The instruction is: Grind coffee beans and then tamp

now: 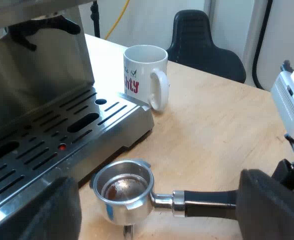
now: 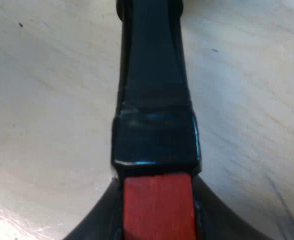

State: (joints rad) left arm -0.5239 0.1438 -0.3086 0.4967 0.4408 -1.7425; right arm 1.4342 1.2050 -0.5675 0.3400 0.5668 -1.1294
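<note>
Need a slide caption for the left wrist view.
Metal holder in the right gripper by the espresso machine, white mug standing at the machine's corner.

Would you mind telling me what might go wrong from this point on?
1. The right gripper grips the metal holder only at its handle's red end, so the basket could sag or twist.
2. The basket sits close to the tray corner of the espresso machine and might knock it when raised.
3. The mug stands beside that corner, where a swing could catch it.
</note>
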